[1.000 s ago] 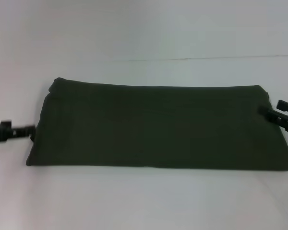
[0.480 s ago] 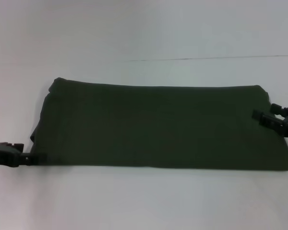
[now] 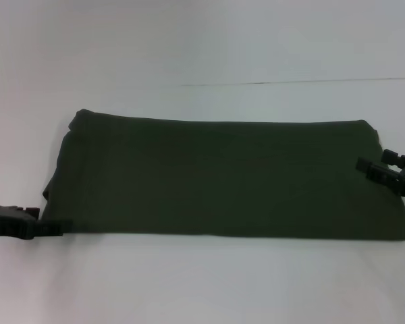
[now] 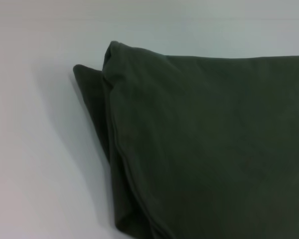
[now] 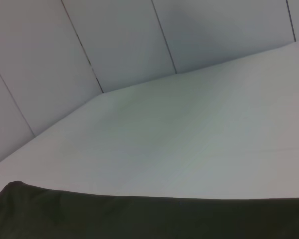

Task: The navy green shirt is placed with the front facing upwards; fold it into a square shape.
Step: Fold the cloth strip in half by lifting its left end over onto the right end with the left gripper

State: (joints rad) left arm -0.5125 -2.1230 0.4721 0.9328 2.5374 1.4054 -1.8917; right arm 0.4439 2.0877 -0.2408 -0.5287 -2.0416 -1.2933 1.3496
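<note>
The dark green shirt (image 3: 223,179) lies on the white table as a long folded band, plain dark side up; no lettering or collar shows. My left gripper (image 3: 54,228) sits low at the shirt's near left corner, touching its edge. The left wrist view shows that end of the shirt (image 4: 214,144), with layered folds stacked at the corner. My right gripper (image 3: 364,165) reaches in over the shirt's right end, about halfway along that edge. In the right wrist view only a strip of the shirt (image 5: 139,216) shows, with table beyond it.
The white table (image 3: 202,283) surrounds the shirt on all sides. A thin seam (image 3: 290,82) crosses it behind the shirt. Grey wall panels (image 5: 114,40) rise beyond the table's far edge.
My left gripper slid from the middle of the shirt's left edge toward me, down to the near left corner. The right gripper shifted slightly inward over the right edge. The shirt stays put.
</note>
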